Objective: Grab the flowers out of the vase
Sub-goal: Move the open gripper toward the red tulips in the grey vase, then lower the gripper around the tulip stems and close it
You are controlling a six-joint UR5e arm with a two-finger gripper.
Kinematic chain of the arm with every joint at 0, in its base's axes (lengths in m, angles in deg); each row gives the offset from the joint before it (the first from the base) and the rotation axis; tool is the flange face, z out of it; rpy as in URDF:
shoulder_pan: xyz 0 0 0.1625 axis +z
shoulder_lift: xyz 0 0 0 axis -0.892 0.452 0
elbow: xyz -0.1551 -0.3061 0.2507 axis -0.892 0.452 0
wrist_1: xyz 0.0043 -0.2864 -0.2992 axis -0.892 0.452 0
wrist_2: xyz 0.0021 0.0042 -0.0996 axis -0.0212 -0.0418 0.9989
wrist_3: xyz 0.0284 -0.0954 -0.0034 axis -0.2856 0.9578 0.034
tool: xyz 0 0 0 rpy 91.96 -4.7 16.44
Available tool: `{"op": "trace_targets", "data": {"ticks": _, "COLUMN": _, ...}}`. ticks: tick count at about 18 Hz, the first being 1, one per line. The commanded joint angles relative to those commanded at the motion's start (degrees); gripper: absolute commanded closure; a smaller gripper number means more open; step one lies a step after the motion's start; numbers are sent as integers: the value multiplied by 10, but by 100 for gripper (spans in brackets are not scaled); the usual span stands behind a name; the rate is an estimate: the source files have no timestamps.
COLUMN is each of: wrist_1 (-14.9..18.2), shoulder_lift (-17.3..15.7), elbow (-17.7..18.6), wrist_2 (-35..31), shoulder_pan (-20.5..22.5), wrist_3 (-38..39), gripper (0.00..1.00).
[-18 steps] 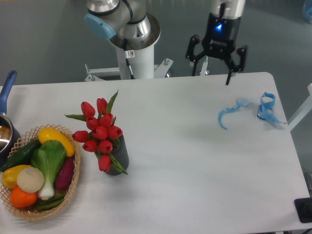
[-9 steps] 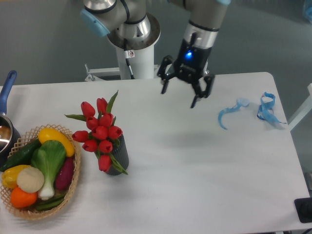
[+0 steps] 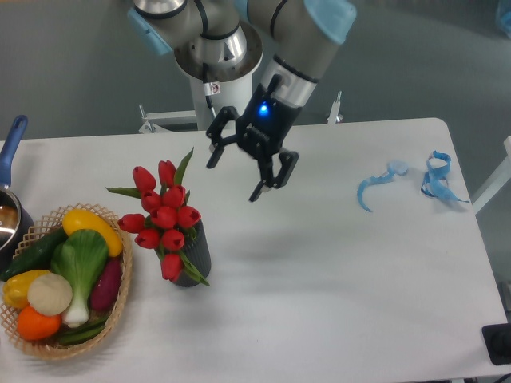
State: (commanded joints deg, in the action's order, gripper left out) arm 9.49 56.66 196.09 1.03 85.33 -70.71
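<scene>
- Camera view from above the tabletop [image 3: 335,271]: we see the pincer [image 3: 234,177] hanging in the air with its two fingers spread wide and nothing between them, a blue light glowing on its body.
- We note that half a second ago it hovered nearer the middle of the far edge, and a second ago near the far right corner; it has now swung left and tilted, and hangs just right of the bunch and above it.
- We find the flowers [image 3: 162,217], red tulip buds with green leaves, standing in the vase [image 3: 196,255] in the left half of the tabletop, not touched by the pincer; neither has shifted since the earlier frames.
- We see the wicker basket [image 3: 120,307] of vegetables just left of the vase at the near left corner, unchanged.
- We make out the blue-handled pot [image 3: 11,159] cut off by the left edge.
- We see two blue ribbon scraps [image 3: 375,187] lying near the far right corner, where they were before.
</scene>
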Motion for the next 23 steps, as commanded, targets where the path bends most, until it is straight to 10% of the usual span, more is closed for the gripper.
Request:
{"op": "trace_targets", "data": {"ticks": 19, "wrist_1": -65, "shoulder_lift": 70, "elbow": -3, "wrist_2": 40, "shoulder_pan": -62, "wrist_3": -1, "gripper": 1}}
{"op": "trace_targets", "data": {"ticks": 23, "wrist_1": -65, "shoulder_lift": 73, "elbow": -4, "wrist_2": 46, "shoulder_pan": -62, "wrist_3": -1, "gripper": 38}}
